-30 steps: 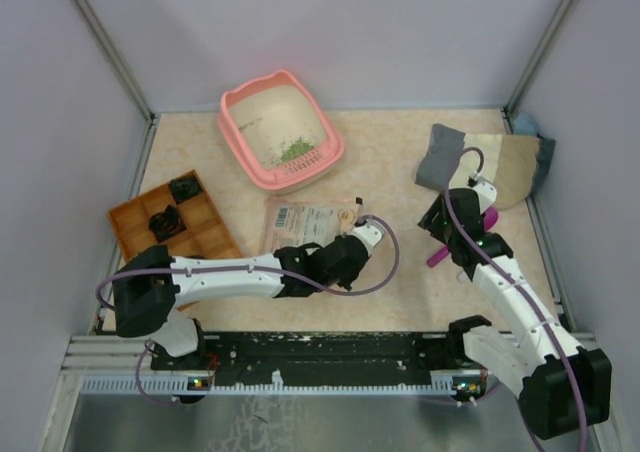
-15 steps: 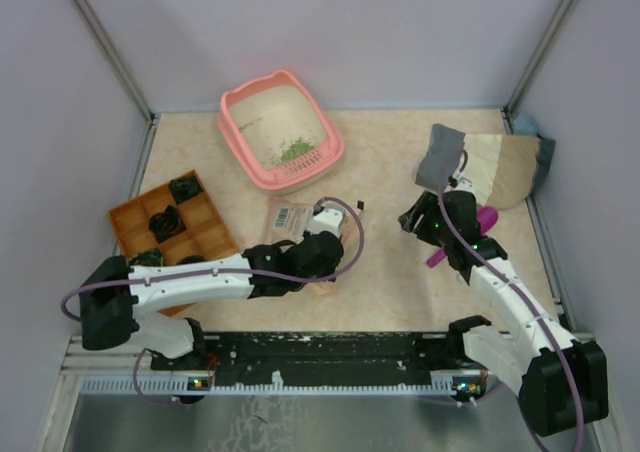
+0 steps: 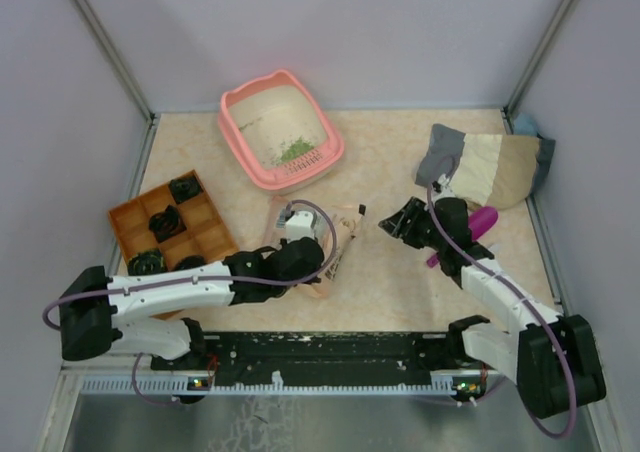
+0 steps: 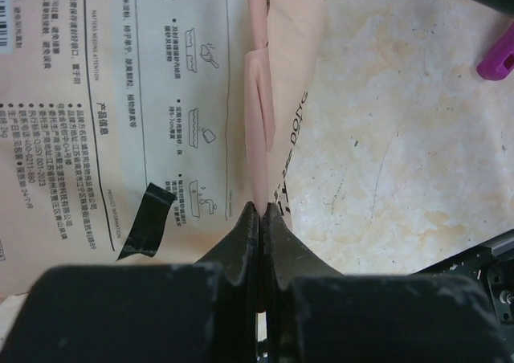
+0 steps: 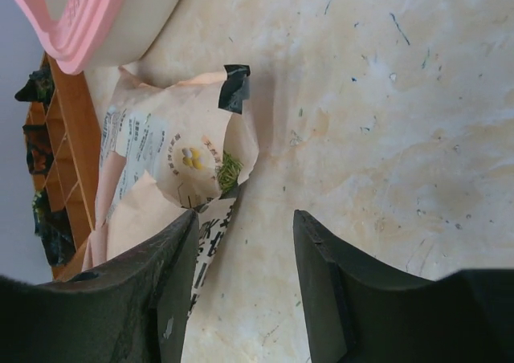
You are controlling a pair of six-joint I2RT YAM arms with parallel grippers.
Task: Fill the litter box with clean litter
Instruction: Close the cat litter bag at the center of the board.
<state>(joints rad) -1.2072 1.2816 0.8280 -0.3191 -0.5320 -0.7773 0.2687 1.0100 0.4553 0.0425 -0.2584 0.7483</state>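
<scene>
Pale walls close in the worktop [image 3: 390,162] on the left, back and right, and a metal rail [image 3: 330,350] runs along its near edge. The widest bare stretch lies at the back, between the litter box [image 3: 240,137] and a grey-and-beige cloth pouch [image 3: 485,167] in the far right corner. A narrower strip runs down the middle, in front of the rail.

One salmon-pink litter box sits near the back wall, left of centre. One small pile of green litter [image 3: 293,152] lies inside it, toward its near end. One orange compartmented tray [image 3: 200,234] hugs the left wall, with dark items in several of its cells. One printed paper bag [image 4: 185,98] lies at the centre of the worktop, and one magenta scoop [image 3: 481,221] lies on the right, just in front of the pouch.

The left end effector [image 4: 261,216] has its jaws pressed together on a raised fold of the paper bag. The right end effector [image 5: 243,216] stands with its jaws well apart and nothing between them, low over the worktop beside the bag's torn mouth. Whether one finger [image 5: 173,283] touches the bag's edge cannot be told.
</scene>
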